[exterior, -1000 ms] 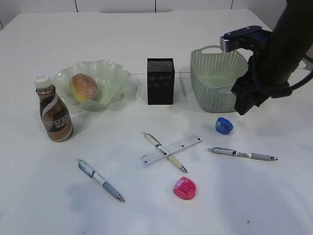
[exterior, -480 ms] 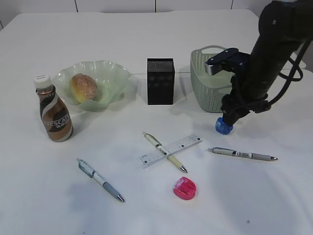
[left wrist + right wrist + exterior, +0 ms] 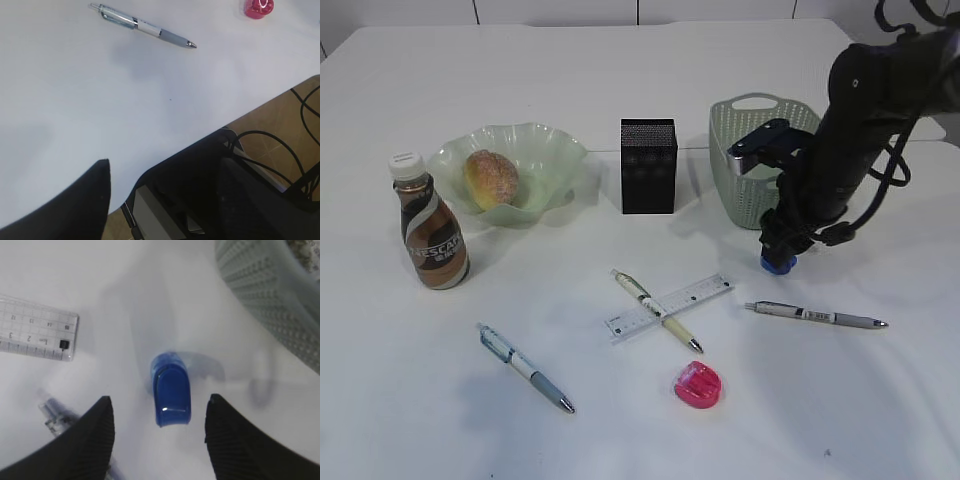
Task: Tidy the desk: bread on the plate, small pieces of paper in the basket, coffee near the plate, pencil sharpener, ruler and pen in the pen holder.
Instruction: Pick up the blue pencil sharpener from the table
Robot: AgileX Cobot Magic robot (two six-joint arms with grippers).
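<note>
Exterior view: right gripper (image 3: 782, 250) sits over the small blue plastic pencil sharpener (image 3: 778, 263), near the desk's right edge. Right wrist view: fingers (image 3: 82, 440) wide apart, holding nothing, sharpener btwn them. Go lower, stay centred, then squeeze.

Bread (image 3: 491, 178) lies in the green plate (image 3: 548, 152), left of frame; coffee (image 3: 429, 230) upright beside it; blue pencil sharpener (image 3: 170, 394) before the basket (image 3: 741, 170).
</note>
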